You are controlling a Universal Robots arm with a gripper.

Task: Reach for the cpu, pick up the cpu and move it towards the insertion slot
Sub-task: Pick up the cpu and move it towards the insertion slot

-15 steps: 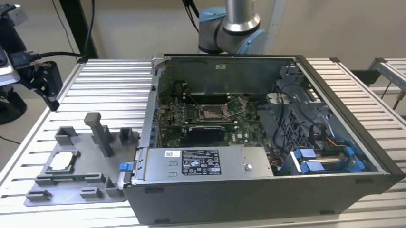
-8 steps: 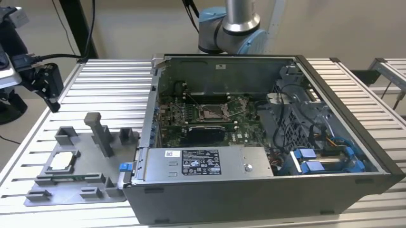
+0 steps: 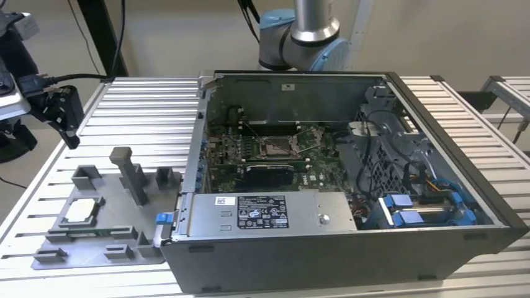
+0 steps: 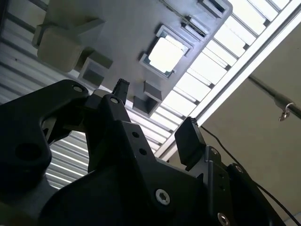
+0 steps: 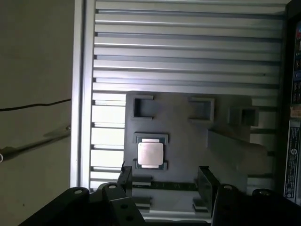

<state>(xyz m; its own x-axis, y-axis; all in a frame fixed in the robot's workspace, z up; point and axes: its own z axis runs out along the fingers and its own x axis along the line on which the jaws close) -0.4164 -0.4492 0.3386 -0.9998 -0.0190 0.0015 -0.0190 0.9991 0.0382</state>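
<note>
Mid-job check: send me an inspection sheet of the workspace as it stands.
Surface: ribbed metal table, carrying a grey fixture plate and an open computer case.
Job's things: cpu lies flat in its nest on the fixture plate; insertion slot sits on the green motherboard inside the case.
Clutter: grey blocks and an upright post on the plate.
Grippers: gripper open, holding nothing, hovering over the plate near the cpu, not touching it.
Cables: black cable beside the arm's wrist; wire bundle inside the case.
Surroundings: second ribbed table at the exterior view's right; plain wall behind.
</note>
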